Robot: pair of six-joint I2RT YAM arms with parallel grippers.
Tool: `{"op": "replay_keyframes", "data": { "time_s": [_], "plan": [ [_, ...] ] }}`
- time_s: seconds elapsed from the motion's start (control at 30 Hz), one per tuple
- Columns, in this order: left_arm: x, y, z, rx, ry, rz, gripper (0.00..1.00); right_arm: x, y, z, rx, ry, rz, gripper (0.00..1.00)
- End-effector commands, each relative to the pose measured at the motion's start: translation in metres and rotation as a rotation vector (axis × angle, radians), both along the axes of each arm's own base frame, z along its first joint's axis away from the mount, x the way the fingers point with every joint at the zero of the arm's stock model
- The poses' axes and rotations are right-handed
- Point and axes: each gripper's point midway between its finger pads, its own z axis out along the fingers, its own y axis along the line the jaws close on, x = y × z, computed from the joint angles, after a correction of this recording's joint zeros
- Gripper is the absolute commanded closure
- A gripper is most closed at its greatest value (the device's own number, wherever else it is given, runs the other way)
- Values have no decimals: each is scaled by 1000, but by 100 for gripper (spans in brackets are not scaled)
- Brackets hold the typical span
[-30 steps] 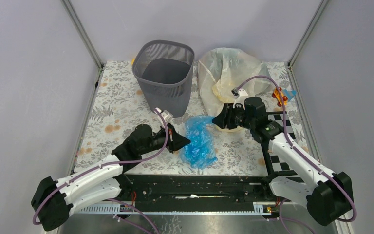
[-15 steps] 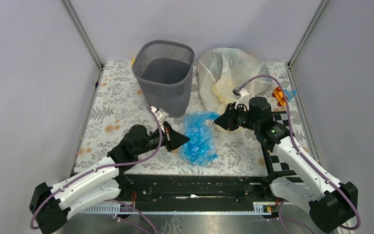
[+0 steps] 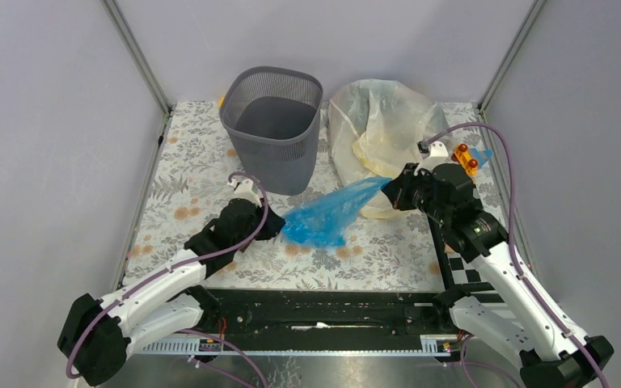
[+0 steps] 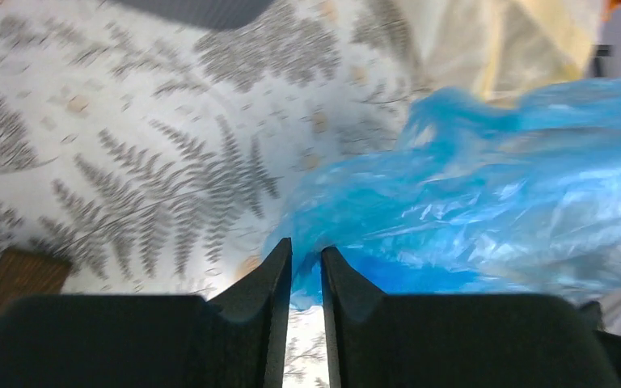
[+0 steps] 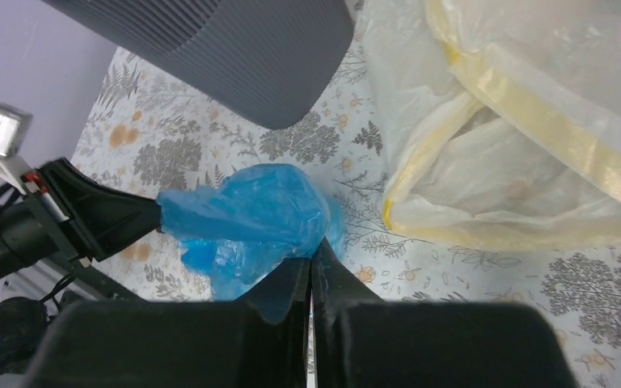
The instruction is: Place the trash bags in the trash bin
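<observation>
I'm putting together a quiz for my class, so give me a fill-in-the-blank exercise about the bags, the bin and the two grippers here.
1. The stretched bag pinched between the left gripper and the right gripper is ____ in colour.
2. Seen from above, the bin stands to the ____ of the pale yellowish bag.
3. The pale yellowish bag is held by ____ gripper.

Missing words: blue; left; neither.
</observation>
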Motion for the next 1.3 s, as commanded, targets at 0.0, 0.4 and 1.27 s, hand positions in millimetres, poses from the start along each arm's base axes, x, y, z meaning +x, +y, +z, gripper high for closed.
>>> {"op": "replay_keyframes", "data": {
  "time_s": [0.0,0.4,1.27],
  "plan": [
    [6,21,-25,-8,53,126,79,4,-13,16,0,-35,-83,100],
    [13,65,-22,44,33,326,74,11,-30,21,-25,-48,-185,100],
    [-54,-113,124,12,-374,-257,19,17,47,100,265,-26,88,100]
  ]
}}
